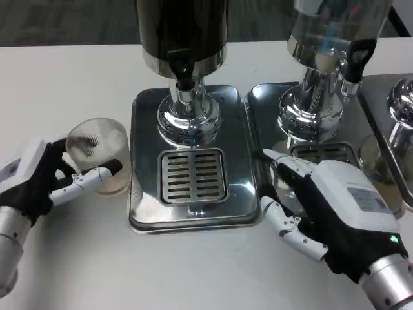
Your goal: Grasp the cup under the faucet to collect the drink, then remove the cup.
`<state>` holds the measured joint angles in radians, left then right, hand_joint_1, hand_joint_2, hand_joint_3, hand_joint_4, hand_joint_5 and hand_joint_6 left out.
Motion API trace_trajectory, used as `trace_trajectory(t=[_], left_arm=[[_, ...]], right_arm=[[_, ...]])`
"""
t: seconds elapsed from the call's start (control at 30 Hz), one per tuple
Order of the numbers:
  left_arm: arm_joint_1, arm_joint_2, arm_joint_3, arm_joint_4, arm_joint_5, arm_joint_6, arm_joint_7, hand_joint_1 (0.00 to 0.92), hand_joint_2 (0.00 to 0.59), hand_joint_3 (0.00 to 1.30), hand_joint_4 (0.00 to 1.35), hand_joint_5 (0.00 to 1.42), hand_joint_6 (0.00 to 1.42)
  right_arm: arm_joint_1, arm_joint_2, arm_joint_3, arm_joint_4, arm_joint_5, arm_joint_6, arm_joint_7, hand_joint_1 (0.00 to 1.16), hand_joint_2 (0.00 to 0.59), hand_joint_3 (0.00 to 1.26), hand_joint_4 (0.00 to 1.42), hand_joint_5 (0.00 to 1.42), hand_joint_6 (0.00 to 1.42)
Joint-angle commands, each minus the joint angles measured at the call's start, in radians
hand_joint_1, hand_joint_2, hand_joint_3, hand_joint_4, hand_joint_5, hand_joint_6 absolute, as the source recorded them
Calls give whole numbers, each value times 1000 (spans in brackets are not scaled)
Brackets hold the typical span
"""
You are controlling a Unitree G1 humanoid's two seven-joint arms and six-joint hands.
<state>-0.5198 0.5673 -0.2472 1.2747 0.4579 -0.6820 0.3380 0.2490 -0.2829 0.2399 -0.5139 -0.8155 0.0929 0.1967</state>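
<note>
Head view, looking down on a white table (77,258) with drink dispensers along the far side.

At the centre stands a dark dispenser (182,29) on a shiny chrome pedestal. Its black faucet (181,70) points down over a chrome drip tray (145,161) with a slotted grate (192,175) set into it. Nothing stands on the grate.

The cup (99,155), clear and see-through, is on the table just left of the tray, near its left edge and well off to the side of the faucet. It looks upright. A little pale liquid seems to sit at the bottom, though this is hard to tell through the glass.

The left hand (39,181) comes in from the lower left and holds the cup. One white finger (90,177) wraps across the front of the cup near its base, and the black palm is against the cup's left side.

To the right is a second dispenser (329,32) with a clear tank, its own black faucet and chrome pedestal, standing on a second tray (264,106) that touches the first. A third chrome pedestal (403,103) shows at the right edge.

The right hand (326,210) lies over the near part of the second tray, back upward, holding nothing. Its fingers are spread apart, with the fingertips (274,159) reaching toward the seam between the two trays
</note>
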Motion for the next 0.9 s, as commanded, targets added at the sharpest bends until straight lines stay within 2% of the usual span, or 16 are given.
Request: trace_trajectory(t=[0.03,0.27,0.9], left_arm=[[23,-12,-4,2,10,-31,23,135,200,457,472,744,1044],[31,2,0,-9,19,-52,85,163,212,522,543,833,1130],[79,71,25,-34,17,-123,145,143,212,539,558,848,1149]], right_arm=[[-3,-5,-7,-7,17,3,10,48,484,165,172,156,149],[-10,-6,-5,-1,28,2,13,45,485,158,174,156,148],[-32,1,14,43,44,-18,-16,26,488,156,182,156,147]])
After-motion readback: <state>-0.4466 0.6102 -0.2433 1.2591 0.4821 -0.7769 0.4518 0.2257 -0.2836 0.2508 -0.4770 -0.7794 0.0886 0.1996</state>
